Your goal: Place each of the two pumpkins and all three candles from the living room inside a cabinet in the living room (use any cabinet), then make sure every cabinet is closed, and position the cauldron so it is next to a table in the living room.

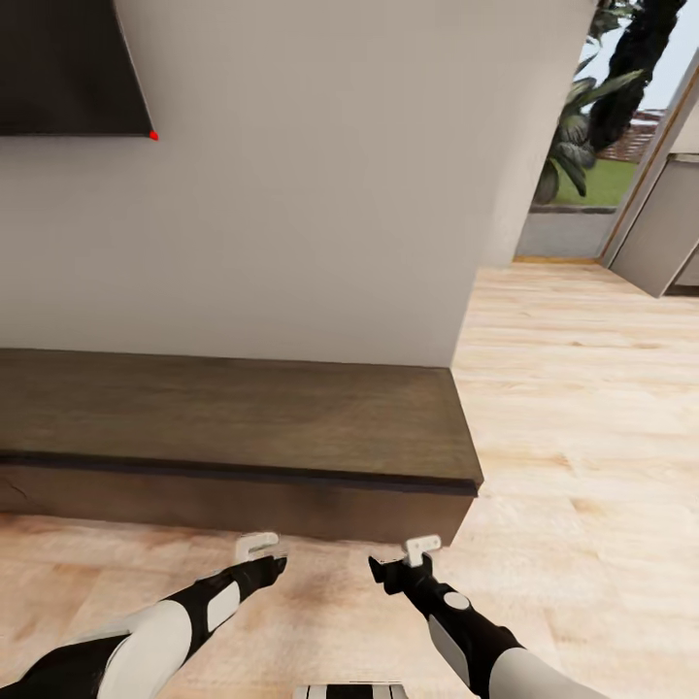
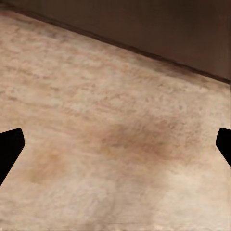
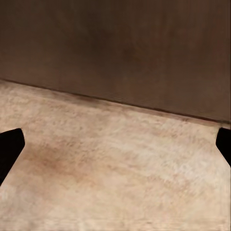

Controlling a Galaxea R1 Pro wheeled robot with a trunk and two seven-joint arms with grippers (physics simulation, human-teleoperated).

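The long, low dark brown cabinet [image 1: 243, 417] stands against the white wall straight ahead, its flat top bare and its front panels shut as far as I can see. My left gripper [image 1: 260, 549] and right gripper [image 1: 419, 551] hover low over the wood floor just in front of it, both pointing down. In each wrist view the two dark fingertips [image 2: 10, 147] [image 3: 10, 144] sit at opposite frame edges, wide apart, with nothing between them. The cabinet front [image 3: 125, 53] fills the far part of the right wrist view. Pumpkins, candles, cauldron and coffee table are out of view.
A dark TV screen [image 1: 68, 63] hangs on the wall at upper left. The wall ends at the cabinet's right end; beyond it the wood floor [image 1: 582, 408] runs toward a doorway with plants outside [image 1: 592, 107] and a grey panel [image 1: 665, 223].
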